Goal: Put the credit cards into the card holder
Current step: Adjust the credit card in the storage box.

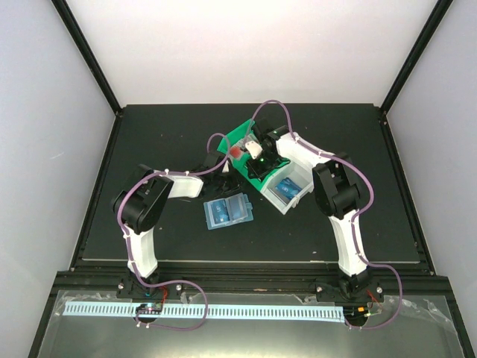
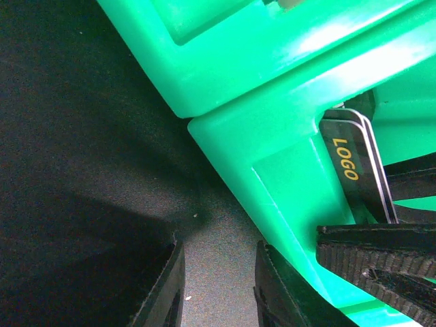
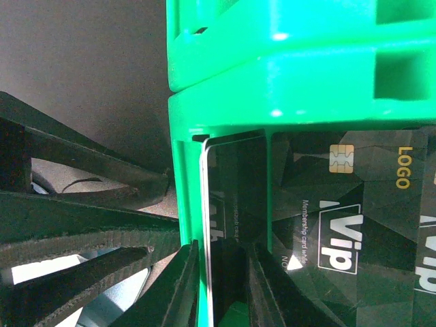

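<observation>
**Ana:** Top external view puts the card holder (image 1: 229,211) open and flat on the black table (image 1: 149,134), just in front of the three bins and clear of both arms. Any cards visible from up there?

**Ben:** Hardly. The right arm reaches over the nearer green bin (image 1: 237,134) and hides most of it. Blue cards (image 1: 287,188) lie in the white bin (image 1: 297,203) beside it, and that much is plain.

**Ana:** The right wrist view gives what the overhead cannot. It shows dark cards (image 3: 327,204) inside that green bin, with a gold chip and "LOGO" and "ViP" printed on them. An upright card (image 3: 231,197) stands against the bin's wall.

**Ben:** And the right gripper (image 3: 225,255)?

**Ana:** Its fingers flank that upright card at the wall. I cannot tell whether they pinch it or only stand on either side of it.

**Ben:** The left wrist view looks at the same bin from outside. The dark cards (image 2: 354,170) show past the wall, "LOGO" in yellow. The left gripper (image 2: 218,255) sits low beside the bin with its jaws apart and only bare table between them. The other arm's ribbed black fingers (image 2: 381,259) show at the right edge.

**Ana:** And the room?

**Ben:** Plain white walls (image 1: 238,52) stand on three sides, with black posts (image 1: 88,60) at the corners. The table top is matte black. A clear plastic sheet (image 1: 425,328) and a white slotted strip (image 1: 223,310) lie along the near edge by the arm bases.
</observation>
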Controlling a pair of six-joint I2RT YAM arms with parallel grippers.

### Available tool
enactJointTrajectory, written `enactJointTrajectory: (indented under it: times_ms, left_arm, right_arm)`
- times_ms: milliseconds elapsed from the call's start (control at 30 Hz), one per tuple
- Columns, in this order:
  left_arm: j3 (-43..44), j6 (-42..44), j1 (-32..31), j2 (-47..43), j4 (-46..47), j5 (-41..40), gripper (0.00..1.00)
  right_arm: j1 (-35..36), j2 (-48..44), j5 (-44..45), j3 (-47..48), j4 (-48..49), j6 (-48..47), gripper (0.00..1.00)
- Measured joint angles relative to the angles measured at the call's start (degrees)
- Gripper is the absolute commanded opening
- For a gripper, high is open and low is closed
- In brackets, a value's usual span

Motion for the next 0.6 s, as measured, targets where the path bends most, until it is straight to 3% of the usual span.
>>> enactJointTrajectory:
  times_ms: [600]
  left_arm:
    - [0.00, 0.00, 0.00, 0.00, -0.02, 0.00, 0.31]
  right_arm:
    - [0.02, -2.62, -1.01, 0.00, -0.07, 0.04, 0.16]
